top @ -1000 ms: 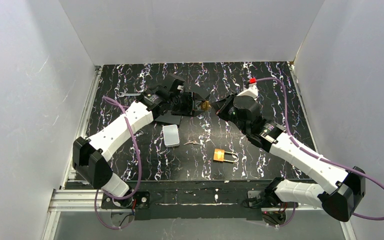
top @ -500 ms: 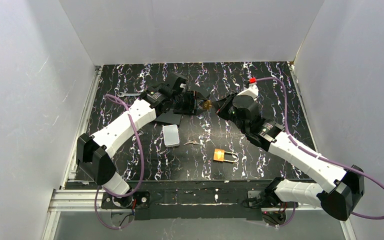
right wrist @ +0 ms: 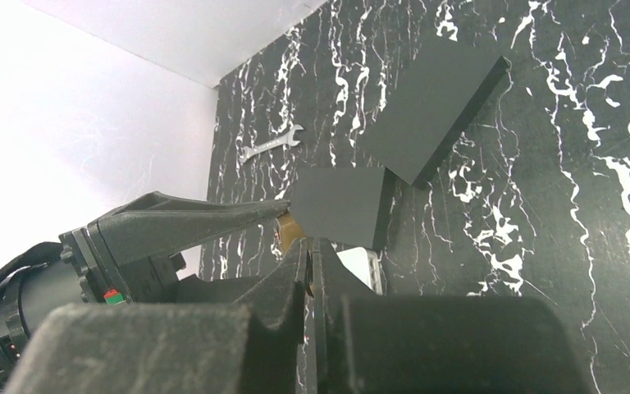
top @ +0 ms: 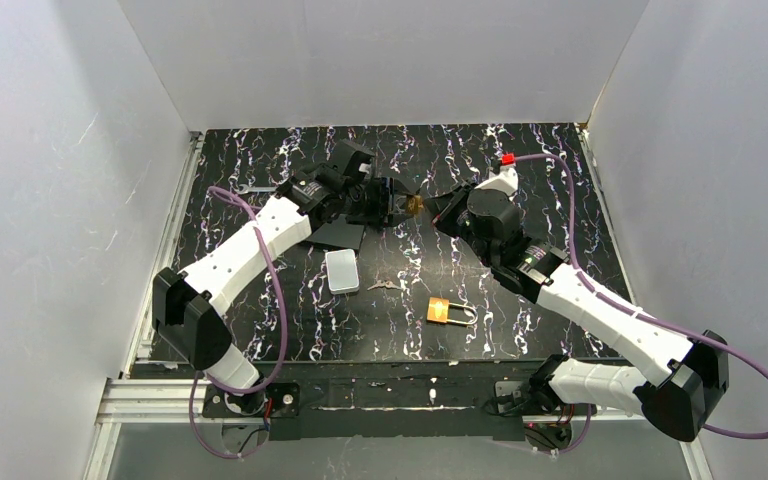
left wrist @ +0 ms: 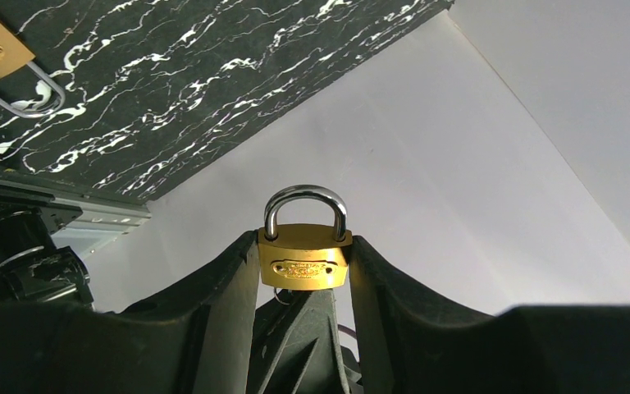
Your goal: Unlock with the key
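My left gripper is shut on a brass padlock and holds it above the table's middle back. In the left wrist view the padlock sits between my fingers with its steel shackle closed. My right gripper faces it, tips against the padlock's underside. It is shut on a thin key, mostly hidden between the fingers. A small key ring shows just under the padlock body. The brass body peeks past my right fingertips.
A second brass padlock lies near the front, with loose keys and a white box to its left. Two black blocks lie under the grippers. A small wrench lies at the back left.
My left arm has shifted slightly, moving the held padlock a little toward the back. The right arm has barely moved.
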`<control>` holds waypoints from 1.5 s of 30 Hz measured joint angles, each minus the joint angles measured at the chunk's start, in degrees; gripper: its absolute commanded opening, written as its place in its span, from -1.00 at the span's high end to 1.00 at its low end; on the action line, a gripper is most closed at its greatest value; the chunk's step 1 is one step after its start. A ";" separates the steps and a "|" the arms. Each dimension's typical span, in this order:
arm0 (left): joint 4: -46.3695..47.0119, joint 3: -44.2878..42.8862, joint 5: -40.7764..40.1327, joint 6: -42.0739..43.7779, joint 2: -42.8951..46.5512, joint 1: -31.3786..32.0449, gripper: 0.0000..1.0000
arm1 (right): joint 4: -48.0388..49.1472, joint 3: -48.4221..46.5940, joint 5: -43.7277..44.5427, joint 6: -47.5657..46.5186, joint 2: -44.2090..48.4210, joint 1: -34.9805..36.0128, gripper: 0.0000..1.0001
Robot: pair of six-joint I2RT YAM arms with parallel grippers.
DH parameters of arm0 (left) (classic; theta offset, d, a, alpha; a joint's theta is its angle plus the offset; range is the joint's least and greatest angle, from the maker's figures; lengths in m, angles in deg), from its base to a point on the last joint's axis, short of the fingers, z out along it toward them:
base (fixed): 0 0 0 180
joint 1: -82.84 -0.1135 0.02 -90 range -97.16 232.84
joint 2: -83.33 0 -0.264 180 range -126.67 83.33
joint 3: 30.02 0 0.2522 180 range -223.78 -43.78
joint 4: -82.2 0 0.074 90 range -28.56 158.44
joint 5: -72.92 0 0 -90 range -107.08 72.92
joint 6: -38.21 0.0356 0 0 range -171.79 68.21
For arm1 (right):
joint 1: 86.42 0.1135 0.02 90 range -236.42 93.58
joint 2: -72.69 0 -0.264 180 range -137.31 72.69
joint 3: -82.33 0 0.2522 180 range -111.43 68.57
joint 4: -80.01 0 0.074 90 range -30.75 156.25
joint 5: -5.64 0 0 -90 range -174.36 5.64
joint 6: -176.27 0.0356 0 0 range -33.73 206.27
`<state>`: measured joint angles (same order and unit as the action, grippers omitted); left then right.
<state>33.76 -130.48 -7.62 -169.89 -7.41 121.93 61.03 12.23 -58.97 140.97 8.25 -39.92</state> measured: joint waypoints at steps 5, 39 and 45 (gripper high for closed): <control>-0.26 -1.66 -0.44 0.00 -0.76 -0.02 1.00 | 1.55 0.00 0.44 -0.04 -0.02 -0.37 0.97; 2.86 -3.50 -0.66 0.02 -4.28 2.16 1.00 | 6.60 2.03 -2.49 -2.05 2.01 -1.16 0.10; 4.96 -0.50 0.11 0.02 -3.28 2.67 1.00 | -1.62 -1.55 -4.63 -3.78 2.45 -0.57 -0.01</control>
<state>38.73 -130.98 -7.51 -169.87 -10.69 124.60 59.42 10.68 -63.60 137.18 10.70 -40.48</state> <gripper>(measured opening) 0.389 0.495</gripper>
